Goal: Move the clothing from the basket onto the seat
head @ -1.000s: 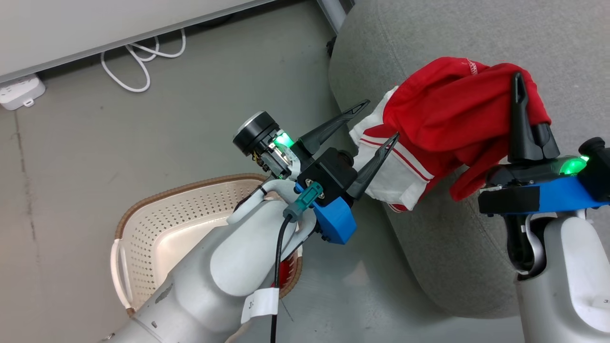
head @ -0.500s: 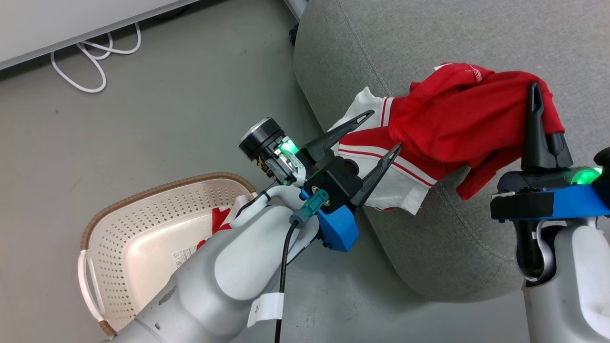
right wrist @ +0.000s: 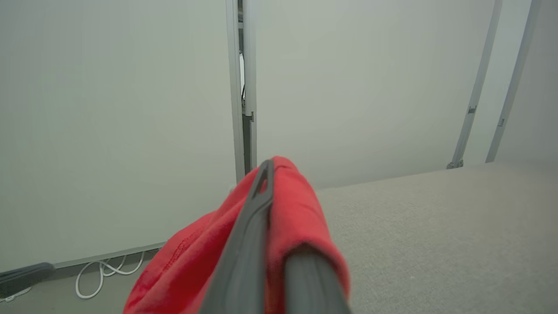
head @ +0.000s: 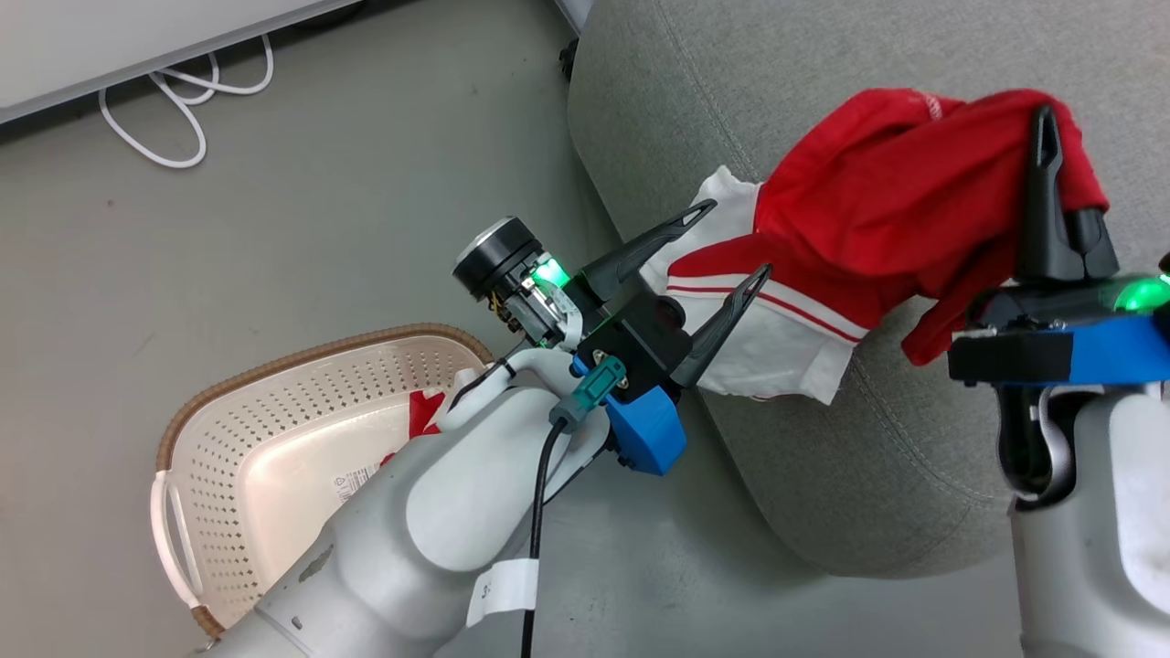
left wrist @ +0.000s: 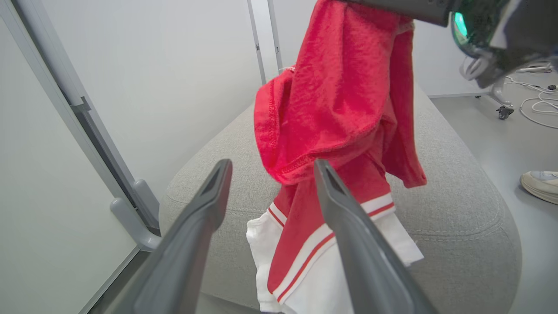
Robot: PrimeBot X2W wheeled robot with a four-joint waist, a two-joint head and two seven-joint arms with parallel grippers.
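a grey floor lies around the work, with a white cable looped by the wall at the upper left of the head view. the basket stands on that floor at the lower left, just beside the seat but not touching it. the pale left forearm crosses over the basket's near side and hides much of its inside. past the arm a sticker shows on the base, and a bit of a second garment, red with white, lies in the basket. in the left wrist view a grey panel frame rises behind the seat, a caster sits on the floor at the far right, and the toe of a person's shoe shows at the right edge. the right gripper has its fingers pressed together on the top fold of the garment and holds it up over the seat. the garment's long axis runs down from that pinch. in the head view it slants from upper right to lower left, the red bulk uppermost and the white panel with red stripes lowest, at the seat's rounded edge. whether the white end rests on the cushion i cannot tell. the left gripper is spread wide and holds nothing, its fingers pointing up and right at the white end, one finger crossing in front of the striped hem.
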